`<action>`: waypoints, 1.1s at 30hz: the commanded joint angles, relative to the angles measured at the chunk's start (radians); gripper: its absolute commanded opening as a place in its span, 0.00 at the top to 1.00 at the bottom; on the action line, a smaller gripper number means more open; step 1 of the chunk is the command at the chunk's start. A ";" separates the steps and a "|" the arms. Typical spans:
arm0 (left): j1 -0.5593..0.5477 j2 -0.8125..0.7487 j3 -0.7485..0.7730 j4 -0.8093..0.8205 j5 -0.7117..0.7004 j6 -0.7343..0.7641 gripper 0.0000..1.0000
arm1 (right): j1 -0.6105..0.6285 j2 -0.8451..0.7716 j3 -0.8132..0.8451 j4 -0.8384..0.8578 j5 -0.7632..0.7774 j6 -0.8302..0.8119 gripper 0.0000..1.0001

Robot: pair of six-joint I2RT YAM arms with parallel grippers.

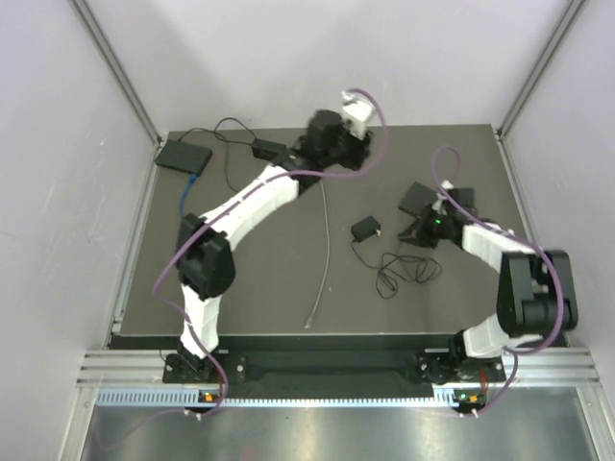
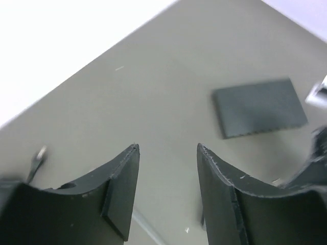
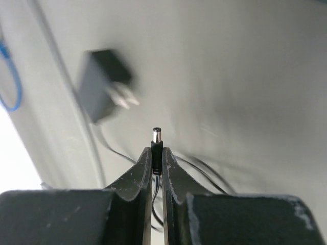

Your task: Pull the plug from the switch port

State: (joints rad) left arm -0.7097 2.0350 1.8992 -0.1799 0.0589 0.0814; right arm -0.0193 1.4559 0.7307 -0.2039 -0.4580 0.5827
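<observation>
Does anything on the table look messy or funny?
Yes. A small round plug sticks up from the right arm's shut jaws, in no port. A thin black cord lies in a tangled heap beside the adapter, and a grey cable lies loose across the middle of the table.

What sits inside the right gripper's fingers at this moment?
A small barrel plug, its metal tip poking out past the fingers of the right gripper. The fingers cover the plug's lower body.
</observation>
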 commanded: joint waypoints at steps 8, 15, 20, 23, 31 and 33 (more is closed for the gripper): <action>0.160 -0.312 -0.339 0.000 0.019 -0.305 0.46 | 0.309 0.322 0.406 0.081 0.116 0.172 0.91; 0.162 -0.392 -0.453 0.033 0.081 -0.371 0.46 | 0.294 0.348 0.541 -0.114 0.241 -0.021 0.52; 0.165 -0.372 -0.424 0.028 0.108 -0.396 0.46 | 0.231 0.219 0.538 -0.156 0.240 -0.064 0.35; 0.167 -0.366 -0.423 0.037 0.147 -0.420 0.47 | 0.155 0.156 0.535 -0.202 0.234 -0.072 0.36; 0.167 -0.415 -0.472 0.042 0.209 -0.453 0.48 | -0.056 0.044 0.362 -0.206 0.329 -0.049 0.67; 0.167 -0.446 -0.491 0.037 0.206 -0.454 0.48 | -0.071 0.061 0.348 -0.171 0.300 -0.070 0.82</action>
State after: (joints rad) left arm -0.5449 1.6779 1.4303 -0.1837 0.2348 -0.3527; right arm -0.0929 1.5158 1.1076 -0.3912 -0.1581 0.5331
